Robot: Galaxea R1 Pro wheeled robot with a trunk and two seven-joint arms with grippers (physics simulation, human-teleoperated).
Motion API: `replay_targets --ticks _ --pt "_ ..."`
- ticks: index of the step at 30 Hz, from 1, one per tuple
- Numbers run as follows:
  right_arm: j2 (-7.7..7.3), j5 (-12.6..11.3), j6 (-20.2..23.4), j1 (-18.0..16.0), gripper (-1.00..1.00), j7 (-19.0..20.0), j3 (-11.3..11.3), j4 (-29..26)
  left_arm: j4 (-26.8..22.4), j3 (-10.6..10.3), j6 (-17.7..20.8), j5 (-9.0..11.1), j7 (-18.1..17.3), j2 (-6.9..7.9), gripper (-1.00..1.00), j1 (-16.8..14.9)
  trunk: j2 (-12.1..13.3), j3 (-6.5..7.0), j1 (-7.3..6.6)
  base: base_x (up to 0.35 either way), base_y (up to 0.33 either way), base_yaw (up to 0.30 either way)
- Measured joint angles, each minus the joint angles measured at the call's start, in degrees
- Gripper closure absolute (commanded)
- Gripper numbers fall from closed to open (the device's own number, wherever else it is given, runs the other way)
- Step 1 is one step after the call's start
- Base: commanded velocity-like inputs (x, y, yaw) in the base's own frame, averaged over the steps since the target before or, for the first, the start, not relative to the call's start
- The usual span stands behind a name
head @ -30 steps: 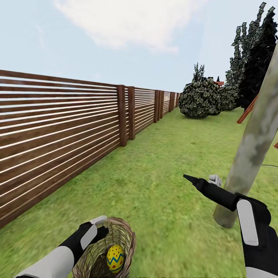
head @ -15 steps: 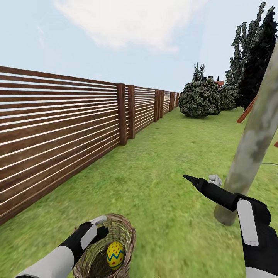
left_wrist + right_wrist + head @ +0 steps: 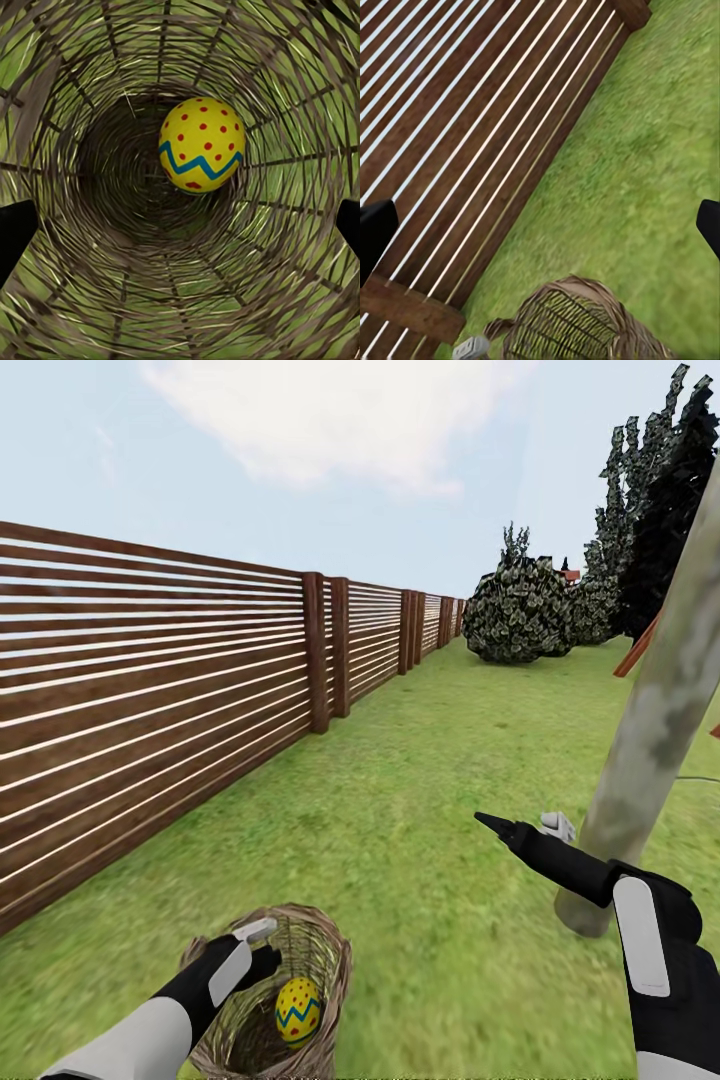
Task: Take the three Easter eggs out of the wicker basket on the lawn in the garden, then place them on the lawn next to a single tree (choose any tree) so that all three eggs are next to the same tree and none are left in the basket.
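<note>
Now the wicker basket with its Easter egg sits higher in view

You see 1 egg in the basket on the grass. The fence runs at your left, the tree stands right.

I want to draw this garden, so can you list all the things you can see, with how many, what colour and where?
Yellow Easter egg with red dots and a blue zigzag: one, inside the basket.
Round tan woven wicker basket: one, on the grass, at the left arm.
Green lawn: one, all across the ground.
Pale grey-green mottled tree trunk: one, leaning, at right.
Brown slatted wooden fence: one, along the left.
Round leafy bush: one, far end.
Dark pointed cypresses: a cluster, far right.
Left gripper: black and white, open at the basket's mouth.
Right gripper: black and white, open above grass.
</note>
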Motion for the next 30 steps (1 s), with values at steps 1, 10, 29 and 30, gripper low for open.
replay_targets --ticks 1,10,29,30 --pt "0.0 0.0 0.0 0.0 -1.0 0.0 0.0 0.0 -0.01 0.0 0.01 -0.01 0.02 0.0 -1.0 0.0 -0.4 -0.18 0.22 0.0 0.0 0.0" --pt "0.01 0.0 0.0 0.02 -1.0 0.0 0.0 -0.07 -0.02 0.0 -0.03 -0.03 0.0 0.0 -1.0 0.0 -4.01 -1.8 2.2 0.0 0.0 0.0" --pt "0.0 -0.06 0.0 0.01 -1.0 0.0 0.0 -0.07 -0.04 -0.28 -0.05 -0.13 0.0 -0.09 -1.0 0.0 -11.63 -5.21 6.37 0.0 0.0 0.0" --pt "0.0 -0.07 0.0 0.01 -1.0 0.0 0.0 -0.07 -0.05 -0.26 -0.05 -0.13 0.0 -0.09 -1.0 0.0 -12.03 -5.39 6.59 0.0 0.0 0.0"
